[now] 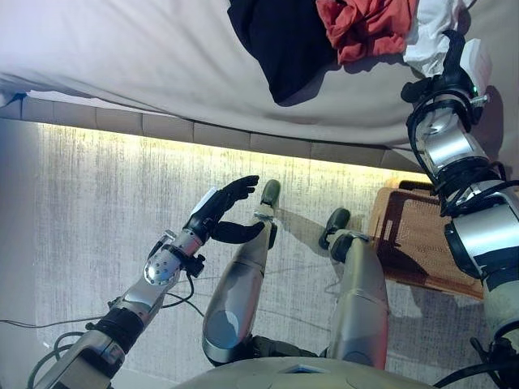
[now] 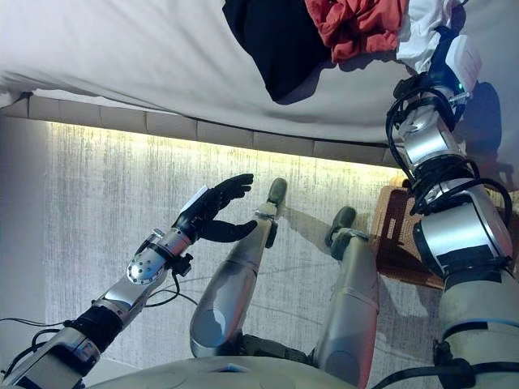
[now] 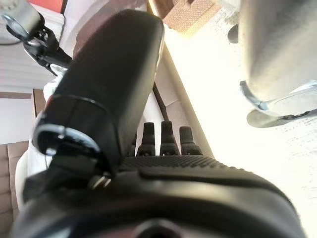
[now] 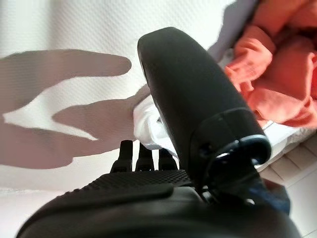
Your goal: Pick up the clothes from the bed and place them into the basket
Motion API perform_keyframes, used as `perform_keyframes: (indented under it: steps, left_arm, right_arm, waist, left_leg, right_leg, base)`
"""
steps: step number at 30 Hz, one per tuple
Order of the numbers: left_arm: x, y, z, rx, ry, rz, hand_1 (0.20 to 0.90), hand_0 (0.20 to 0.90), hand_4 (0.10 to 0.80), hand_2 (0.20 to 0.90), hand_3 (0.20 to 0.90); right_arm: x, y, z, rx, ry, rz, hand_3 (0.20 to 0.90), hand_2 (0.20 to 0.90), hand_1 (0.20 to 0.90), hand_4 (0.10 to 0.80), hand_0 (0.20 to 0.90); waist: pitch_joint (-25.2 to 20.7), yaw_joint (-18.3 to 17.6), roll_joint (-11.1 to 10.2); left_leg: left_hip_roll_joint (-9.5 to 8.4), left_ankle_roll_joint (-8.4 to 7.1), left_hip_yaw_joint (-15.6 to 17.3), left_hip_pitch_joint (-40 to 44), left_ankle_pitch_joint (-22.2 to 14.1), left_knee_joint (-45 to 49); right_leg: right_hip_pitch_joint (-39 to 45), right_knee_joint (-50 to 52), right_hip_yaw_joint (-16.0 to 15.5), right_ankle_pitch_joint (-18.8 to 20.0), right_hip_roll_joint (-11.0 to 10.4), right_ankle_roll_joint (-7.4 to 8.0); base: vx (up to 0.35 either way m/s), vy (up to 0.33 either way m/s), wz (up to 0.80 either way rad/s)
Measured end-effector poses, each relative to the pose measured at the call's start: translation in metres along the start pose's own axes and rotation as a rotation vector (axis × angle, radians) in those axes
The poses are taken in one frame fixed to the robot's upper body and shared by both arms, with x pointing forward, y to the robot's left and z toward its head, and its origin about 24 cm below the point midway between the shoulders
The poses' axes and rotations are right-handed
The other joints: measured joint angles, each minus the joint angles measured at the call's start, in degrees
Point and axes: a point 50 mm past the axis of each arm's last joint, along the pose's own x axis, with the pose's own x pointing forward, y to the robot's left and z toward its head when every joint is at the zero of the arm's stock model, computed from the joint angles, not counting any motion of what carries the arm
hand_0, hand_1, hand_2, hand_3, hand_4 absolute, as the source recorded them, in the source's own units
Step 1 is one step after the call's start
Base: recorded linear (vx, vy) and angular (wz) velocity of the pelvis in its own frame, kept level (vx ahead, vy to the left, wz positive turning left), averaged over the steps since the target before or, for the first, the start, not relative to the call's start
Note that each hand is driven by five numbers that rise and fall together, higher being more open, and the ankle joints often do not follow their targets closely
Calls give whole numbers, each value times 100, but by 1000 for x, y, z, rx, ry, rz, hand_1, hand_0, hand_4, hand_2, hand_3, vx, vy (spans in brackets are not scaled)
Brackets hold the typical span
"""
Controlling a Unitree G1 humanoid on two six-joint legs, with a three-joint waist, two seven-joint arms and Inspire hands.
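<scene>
A black garment (image 1: 280, 40), a red garment (image 1: 365, 24) and a white garment (image 1: 430, 32) lie together on the white bed (image 1: 122, 57). My right hand (image 1: 452, 57) is over the bed at the edge of the white garment. In the right wrist view the hand (image 4: 183, 89) is open with straight fingers. The white garment (image 4: 148, 124) lies just past the fingertips, with the red garment (image 4: 282, 84) beside it. My left hand (image 1: 223, 211) is open and empty over the floor, away from the bed. A brown wicker basket (image 1: 413, 235) stands on the floor below my right arm.
The bed's padded side (image 1: 203, 134) runs across the view, with a lit strip beneath it. Pale carpet (image 1: 97, 211) spreads between the bed and me.
</scene>
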Motion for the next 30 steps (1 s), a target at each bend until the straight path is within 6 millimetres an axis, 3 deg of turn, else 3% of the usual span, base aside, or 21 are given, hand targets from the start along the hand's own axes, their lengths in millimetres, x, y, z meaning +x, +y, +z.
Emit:
perform_keyframes:
  steps: [1, 2, 3, 4, 7, 12, 20, 30]
  left_arm:
    - [-1, 0, 1, -4, -2, -1, 900, 900, 800, 900, 900]
    - [-2, 0, 1, -11, -5, 1, 900, 900, 800, 900, 900]
    - [-4, 0, 1, -15, -4, 2, 900, 900, 800, 900, 900]
    - [-5, 0, 0, -17, 2, 4, 900, 900, 800, 900, 900]
    - [-14, 0, -4, -15, 25, 6, 900, 900, 800, 900, 900]
    - [-21, -1, -6, -15, 38, 1, 900, 900, 800, 900, 900]
    - [-23, 7, -2, -22, 16, 8, 900, 900, 800, 900, 900]
    - [-26, 5, -5, -23, 32, -40, 900, 900, 800, 900, 900]
  right_arm:
    - [3, -5, 0, -21, 9, -16, 900, 900, 900, 800, 900]
    - [5, -10, 0, -29, 19, -34, 741, 764, 764, 641, 764]
    - [6, -12, 0, -31, 24, -43, 557, 606, 606, 457, 606]
    - [8, -16, 2, -32, 29, -62, 200, 300, 300, 100, 300]
    - [13, -33, 12, -36, 0, -126, 200, 300, 300, 100, 300]
    - [19, -53, 11, -55, -17, -189, 200, 300, 300, 100, 300]
    - [18, -50, 8, -79, -20, -162, 200, 300, 300, 100, 300]
    - [19, -49, -7, -67, -33, -95, 200, 300, 300, 100, 300]
  waist:
    - [1, 35, -1]
    - [1, 73, -1]
    - [1, 77, -1]
    - [1, 88, 0]
    - [1, 87, 0]
    - [3, 91, 2]
    - [6, 65, -1]
    - [17, -82, -20]
  left_leg:
    - [0, 1, -3, -77, 0, 56]
    - [1, 0, -14, -153, 0, 104]
    - [1, 0, -20, -190, 0, 119]
    - [-1, 0, -29, -252, 0, 141]
    - [-24, 0, -47, -496, 0, 175]
    - [-86, 2, -27, -623, 1, 320]
    - [-102, 58, 101, -382, -114, 651]
    - [-81, 190, 317, 1101, -293, 224]
  right_leg:
    - [-69, 35, 1, 0, 0, 0]
    - [-139, 82, -2, 0, -7, 0]
    - [-170, 94, -3, 0, -10, 0]
    - [-223, 99, -4, 0, -9, 0]
    - [-455, 103, 4, 0, 0, 1]
    - [-556, 151, 124, 1, 14, 0]
    - [-232, 226, 200, 38, 4, -8]
    - [1203, -285, 304, -26, -19, 52]
  base:
    - [18, -31, 1]
    - [0, 0, 0]
    - [0, 0, 0]
    - [0, 0, 0]
    - [0, 0, 0]
    - [-2, 4, -1]
    - [-1, 36, -5]
    - [13, 53, -8]
